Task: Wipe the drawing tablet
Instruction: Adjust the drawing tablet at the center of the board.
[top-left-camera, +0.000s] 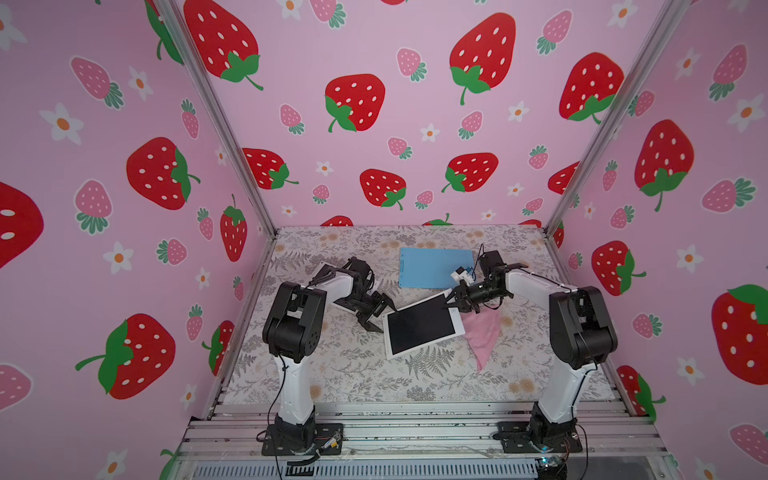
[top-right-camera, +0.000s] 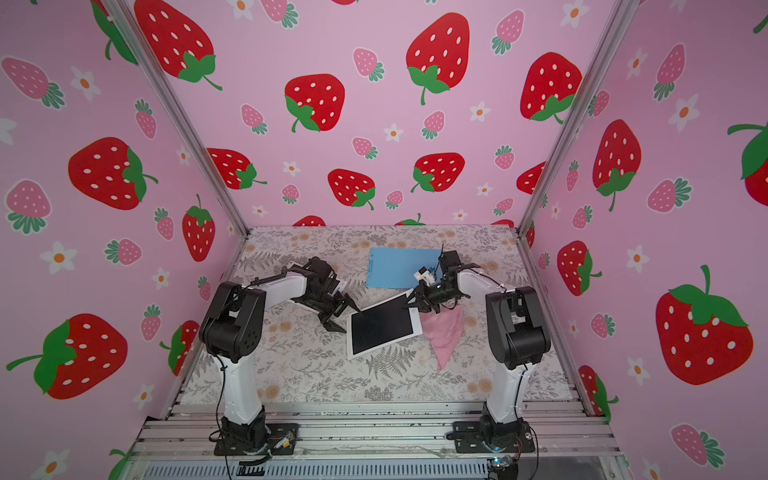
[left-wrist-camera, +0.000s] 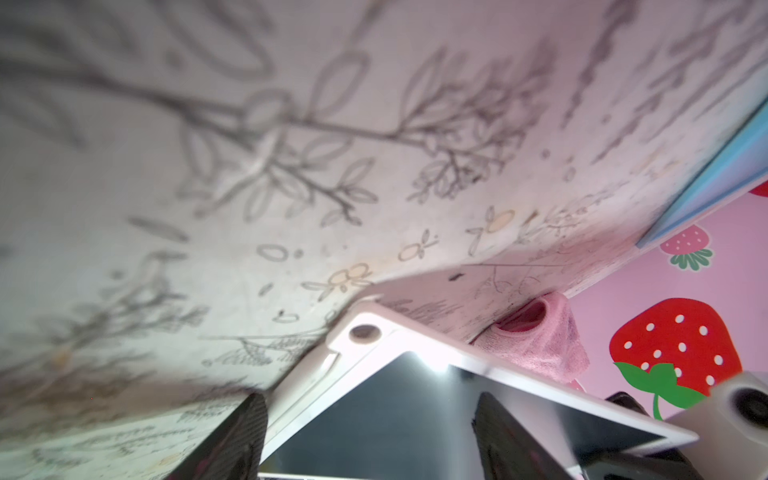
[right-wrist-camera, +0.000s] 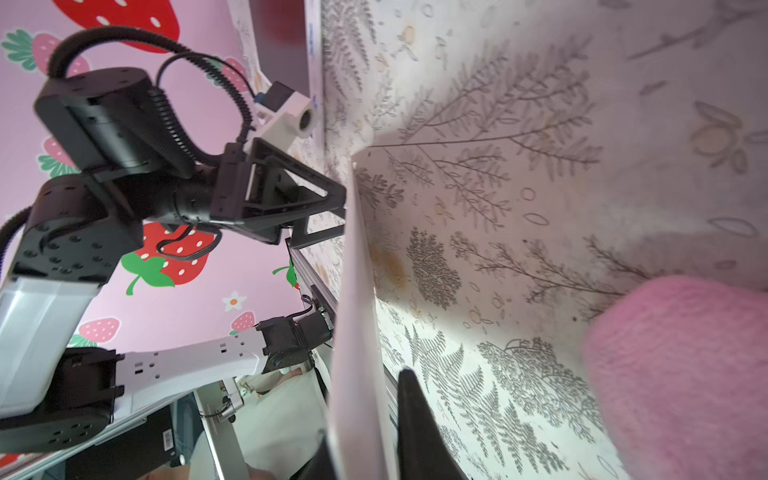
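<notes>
The drawing tablet (top-left-camera: 419, 326) (top-right-camera: 380, 326) is a white slab with a black screen, held askew over mid-table. My right gripper (top-left-camera: 451, 301) (top-right-camera: 409, 302) is shut on its far right corner. In the right wrist view the white edge (right-wrist-camera: 357, 332) runs between the jaws of the right gripper (right-wrist-camera: 365, 415). My left gripper (top-left-camera: 384, 318) (top-right-camera: 347, 318) stands open at the tablet's left corner. In the left wrist view the screen (left-wrist-camera: 395, 415) shows between the spread fingers of the left gripper (left-wrist-camera: 370, 399). A pink cloth (top-left-camera: 484, 332) (top-right-camera: 446, 332) (left-wrist-camera: 548, 332) (right-wrist-camera: 681, 374) lies by the tablet's right edge, partly beneath it.
A blue board (top-left-camera: 434, 268) (top-right-camera: 401, 268) lies flat behind the tablet. Another white-framed slab (top-left-camera: 322, 269) lies under the left arm. Pink strawberry walls close in three sides, and metal rails (top-left-camera: 415, 432) run along the front.
</notes>
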